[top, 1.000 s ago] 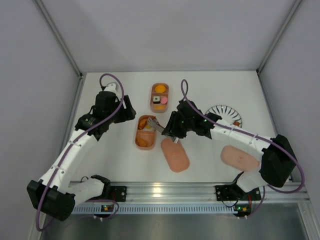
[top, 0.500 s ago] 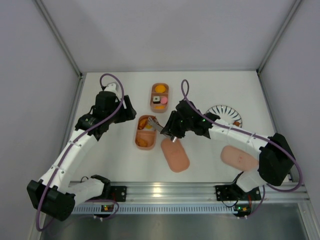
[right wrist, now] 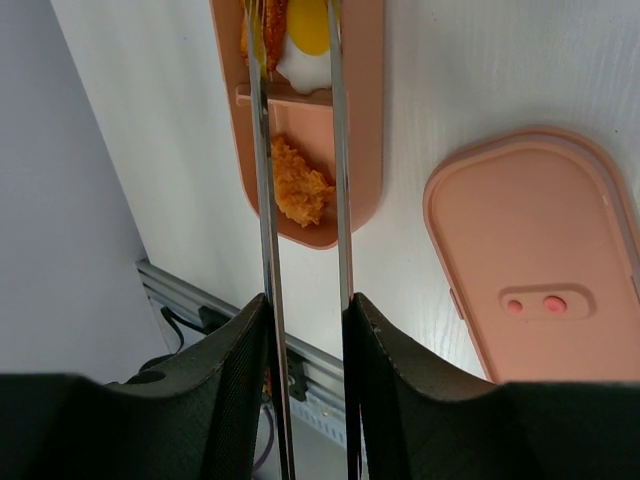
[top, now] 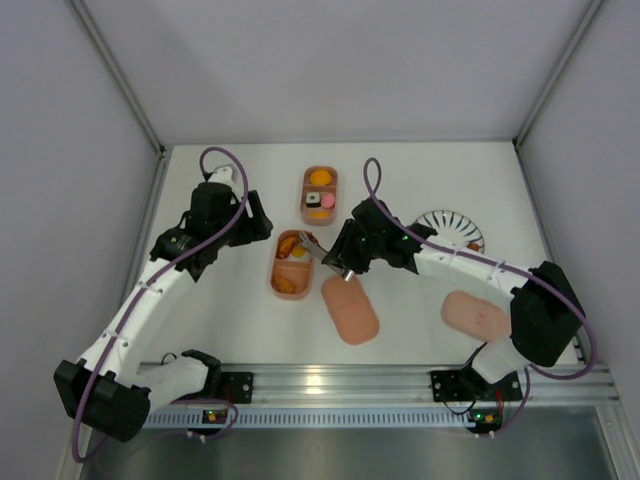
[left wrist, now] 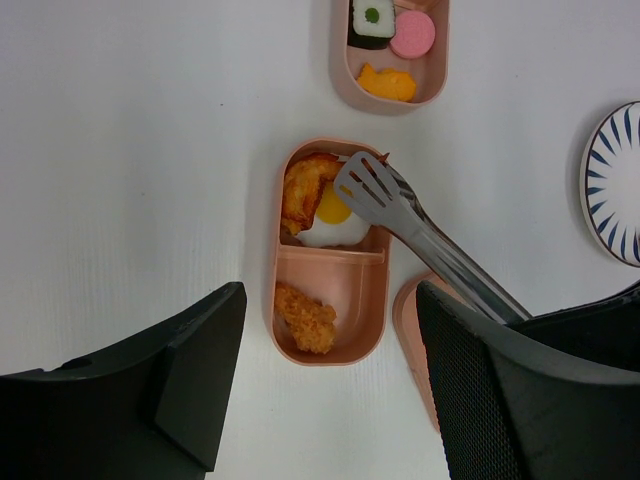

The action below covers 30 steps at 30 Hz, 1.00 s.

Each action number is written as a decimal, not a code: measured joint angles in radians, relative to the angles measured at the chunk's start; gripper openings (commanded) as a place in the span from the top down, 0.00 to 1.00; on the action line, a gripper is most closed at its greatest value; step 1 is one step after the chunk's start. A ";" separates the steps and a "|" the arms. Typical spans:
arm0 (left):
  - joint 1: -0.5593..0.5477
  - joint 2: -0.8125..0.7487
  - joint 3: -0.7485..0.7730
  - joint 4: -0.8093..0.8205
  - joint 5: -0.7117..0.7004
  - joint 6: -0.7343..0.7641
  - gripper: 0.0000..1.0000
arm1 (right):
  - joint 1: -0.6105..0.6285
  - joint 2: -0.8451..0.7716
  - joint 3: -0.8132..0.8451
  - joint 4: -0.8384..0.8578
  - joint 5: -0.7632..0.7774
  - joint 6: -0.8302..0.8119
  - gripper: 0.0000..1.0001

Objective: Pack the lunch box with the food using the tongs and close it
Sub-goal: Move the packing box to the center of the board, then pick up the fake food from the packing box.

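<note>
While the right hand (right wrist: 305,325) clamps the slim silvery metal tongs (left wrist: 440,255), their slotted tip sits over the fried egg (left wrist: 335,222) in the salmon-pink divided plastic tray (left wrist: 372,312) on the white table (left wrist: 130,150) — the left hand (left wrist: 325,380) hangs open nearby, gripping nothing.

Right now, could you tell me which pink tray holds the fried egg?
The nearer tray, beneath the tongs; the farther tray holds a sushi roll.
</note>
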 measured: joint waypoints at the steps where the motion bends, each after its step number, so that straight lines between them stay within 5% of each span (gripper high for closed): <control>1: 0.000 0.000 0.000 0.000 0.000 0.000 0.26 | -0.002 0.001 0.000 0.001 0.000 0.000 0.64; 30: 0.007 0.000 -0.004 0.001 0.000 0.000 0.26 | -0.024 0.058 0.002 0.178 -0.022 -0.003 0.69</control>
